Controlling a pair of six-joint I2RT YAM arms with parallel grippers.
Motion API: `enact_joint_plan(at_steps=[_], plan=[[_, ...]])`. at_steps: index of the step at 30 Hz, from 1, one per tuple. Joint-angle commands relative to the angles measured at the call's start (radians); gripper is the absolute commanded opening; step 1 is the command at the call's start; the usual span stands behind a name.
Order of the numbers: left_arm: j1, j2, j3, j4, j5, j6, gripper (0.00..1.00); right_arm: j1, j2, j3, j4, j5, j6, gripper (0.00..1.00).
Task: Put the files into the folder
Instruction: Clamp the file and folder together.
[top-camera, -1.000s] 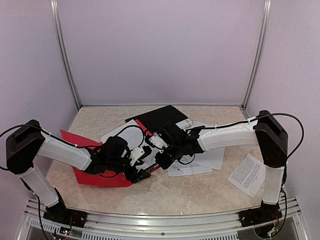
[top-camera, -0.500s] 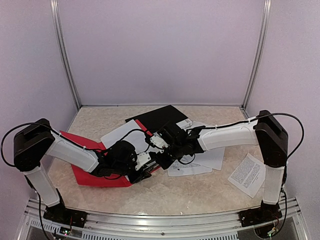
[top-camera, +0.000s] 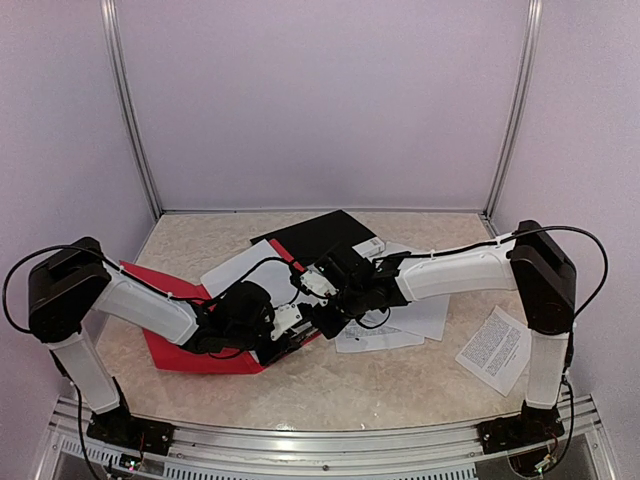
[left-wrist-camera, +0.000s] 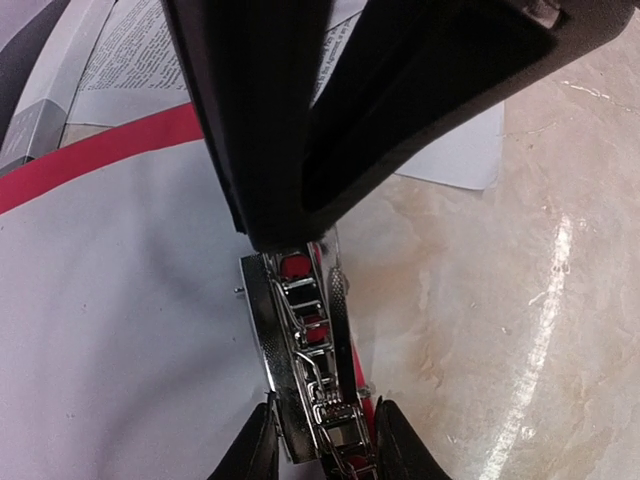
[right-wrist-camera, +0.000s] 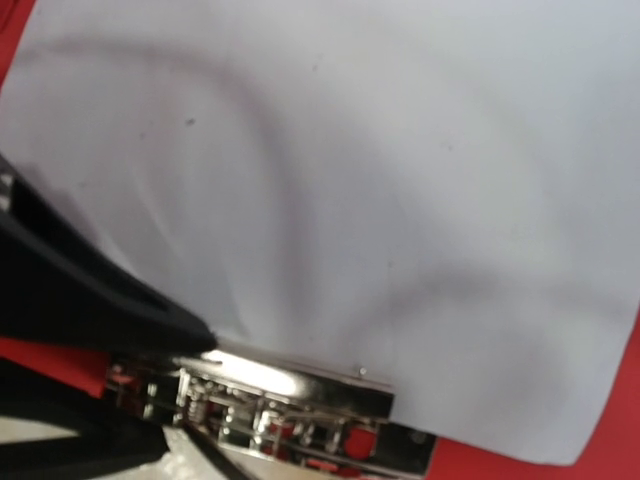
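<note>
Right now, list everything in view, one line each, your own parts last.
red folder: one, red, lying open left of centre.
metal clip: one, silver, on the red folder's right edge.
blank sheet: one, white, lying in the red folder, its edge at the metal clip.
printed sheets: several overlapping, white with black text, right of centre.
small printed sheet: one, white with black text, alone at the far right.
black flat sheet: one, black, behind the red folder.
table: one, beige marbled.
left end effector: one, black, fingers either side of the metal clip.
right end effector: one, black, shut, tip at the metal clip.
</note>
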Motion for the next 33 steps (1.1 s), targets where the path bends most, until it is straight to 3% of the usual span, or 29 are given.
enact_joint_plan(at_steps=[1, 14, 20, 24, 33], plan=[[-0.008, 0.037, 0.012, -0.026, 0.005, 0.005, 0.28, -0.007, 0.006, -0.020, -0.037, -0.004, -0.007, 0.01], [-0.002, 0.053, 0.013, -0.068, 0.013, -0.011, 0.22, -0.013, 0.014, -0.017, -0.037, -0.016, -0.016, 0.01], [-0.002, 0.029, -0.012, -0.016, -0.028, -0.016, 0.40, -0.014, 0.016, -0.019, -0.039, -0.020, -0.020, 0.01], [0.000, 0.003, -0.031, 0.023, -0.049, -0.012, 0.44, -0.014, 0.018, -0.018, -0.037, -0.023, -0.017, 0.01], [0.012, 0.021, -0.016, -0.010, 0.006, -0.037, 0.34, -0.015, 0.021, -0.013, -0.044, -0.018, -0.018, 0.00]])
